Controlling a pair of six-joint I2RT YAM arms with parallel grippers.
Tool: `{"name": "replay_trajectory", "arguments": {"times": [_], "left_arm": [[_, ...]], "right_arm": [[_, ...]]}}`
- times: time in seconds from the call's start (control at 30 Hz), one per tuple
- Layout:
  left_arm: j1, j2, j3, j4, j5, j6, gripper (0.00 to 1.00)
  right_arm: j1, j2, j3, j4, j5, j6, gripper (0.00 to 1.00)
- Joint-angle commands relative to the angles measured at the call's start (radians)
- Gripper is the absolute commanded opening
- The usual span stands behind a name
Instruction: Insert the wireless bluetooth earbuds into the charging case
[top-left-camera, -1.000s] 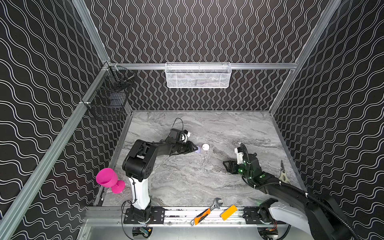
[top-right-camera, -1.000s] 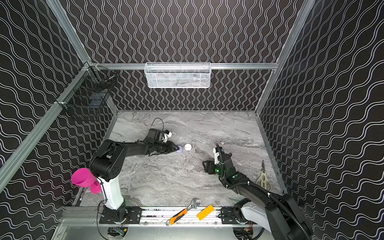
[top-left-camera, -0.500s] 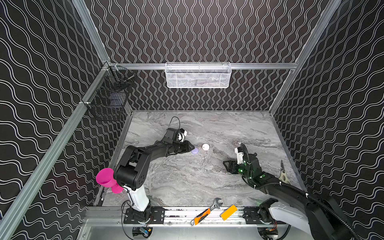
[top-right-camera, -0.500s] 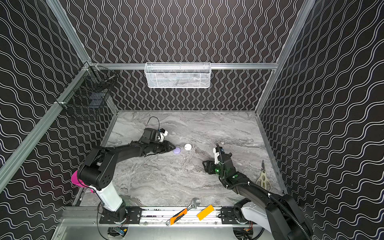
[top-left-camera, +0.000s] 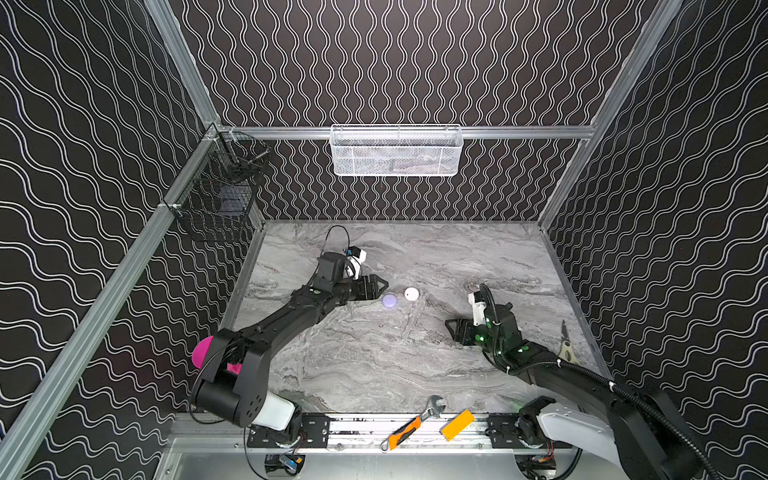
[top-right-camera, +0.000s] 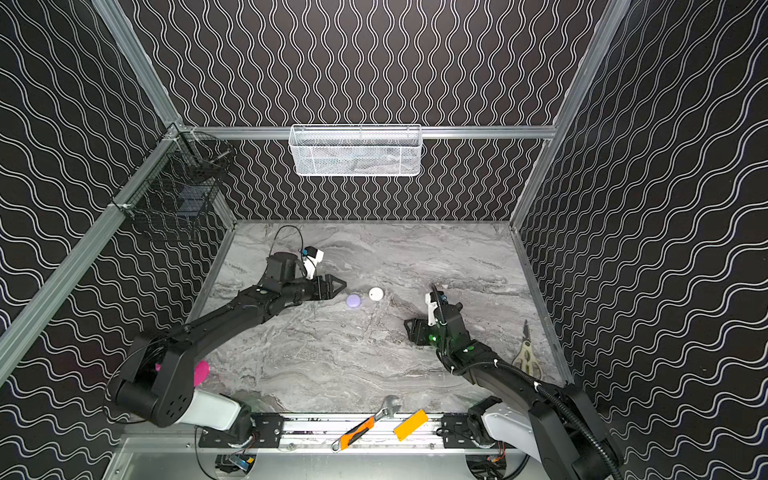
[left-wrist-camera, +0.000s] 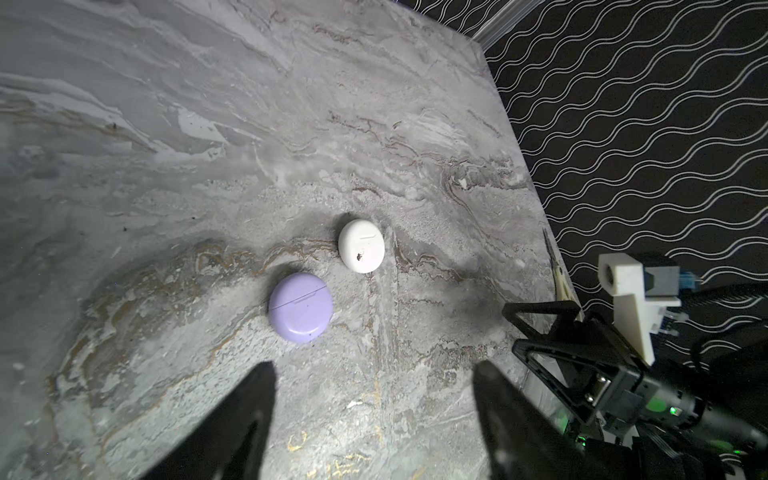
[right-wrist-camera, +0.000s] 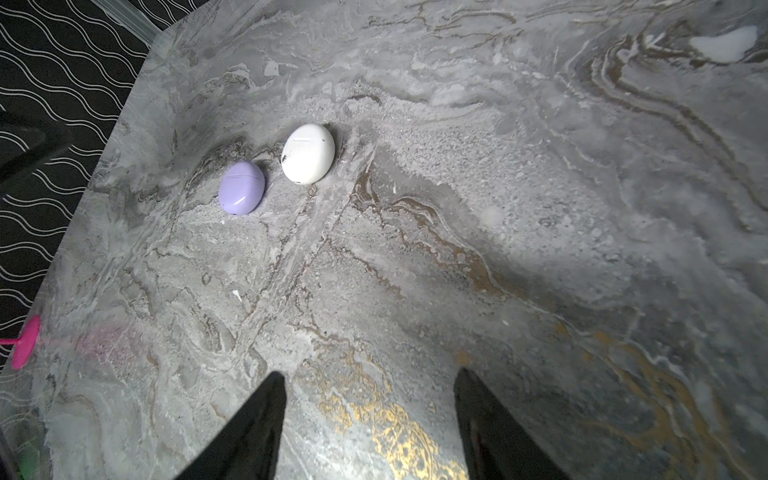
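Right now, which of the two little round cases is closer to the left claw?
The lavender case, just ahead of the left gripper; the white case lies beyond it, farther from that gripper.

**Both top views:** I see even, moderate overhead light on the marble tabletop (top-left-camera: 374, 361). The focus is sharp throughout, and short soft shadows lie beneath the arms.

**Left wrist view:** dimmer. The lavender case (left-wrist-camera: 301, 307) and white case (left-wrist-camera: 361, 245) are in focus, each edged by a dark shadow, and a small glint sits on the lavender shell. The left gripper (left-wrist-camera: 374, 365) shows its fingers (left-wrist-camera: 232, 428) as black, blurred silhouettes.

**Right wrist view:** a broad soft shadow crosses the near tabletop and the corners look stretched. The right gripper (right-wrist-camera: 370, 374) has equally soft fingers (right-wrist-camera: 249, 436)
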Motion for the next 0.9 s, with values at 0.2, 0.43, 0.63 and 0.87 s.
{"name": "replay_trajectory", "arguments": {"times": [0.2,0.43,0.63,0.87], "left_arm": [[0.003,-0.128,0.009,-0.068,-0.048,0.069,0.99],[0.003,-0.233,-0.026,-0.051,-0.094,0.089,0.99],[0.004,-0.328,-0.063,-0.05,-0.182,0.094,0.99],[0.002,-0.379,-0.078,-0.046,-0.209,0.112,0.99]], "right_arm": [[0.0,-0.029,0.068,-0.057,0.029,-0.001,0.83],[-0.001,-0.067,0.135,-0.122,0.101,-0.007,1.0],[-0.001,-0.076,0.216,-0.192,0.169,-0.013,1.0],[-0.002,-0.104,0.283,-0.204,0.253,-0.005,1.0]]}}
